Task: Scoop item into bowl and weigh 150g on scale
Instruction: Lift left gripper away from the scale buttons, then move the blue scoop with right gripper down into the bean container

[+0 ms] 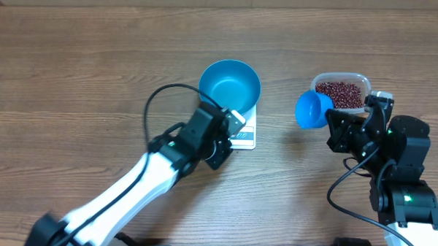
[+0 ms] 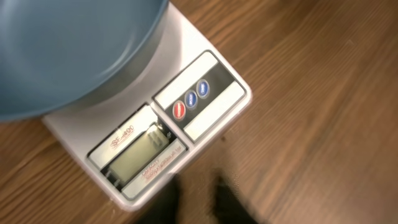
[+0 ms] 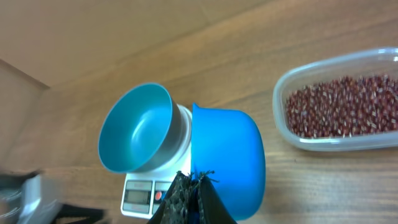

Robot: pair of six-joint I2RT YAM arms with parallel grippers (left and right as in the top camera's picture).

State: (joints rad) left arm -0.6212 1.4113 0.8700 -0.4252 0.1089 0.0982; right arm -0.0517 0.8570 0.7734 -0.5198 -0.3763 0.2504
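"Blue bowl [image 1: 230, 85] — where does it stand?" asks Mira.

Jon: It stands on the white scale [image 1: 246, 137], on the far part of it, near the middle of the wooden desk [image 1: 75, 59]. The display and the round buttons of the scale are uncovered at the front.

Mira: And the left tool [image 2: 198, 196]?

Jon: It hangs just before the front edge of the scale. In the left wrist view its two dark fingers are blurred, but a narrow strip of wood shows between them, so the tool is a little open and it grips nothing.

Mira: Where are the beans [image 3: 342, 106]?

Jon: They lie as a dark red heap in the clear plastic tub [image 3: 280, 102], on the right side of the desk, well apart from the scale.

Mira: And the right tool [image 3: 189, 196]?

Jon: It is closed on the blue scoop [image 3: 227, 155], at the handle end. From overhead the scoop is at the left corner of the tub, between the tub and the scale — in the right wrist view its cup is turned on its side. Whether it touches the tub, I cannot tell.
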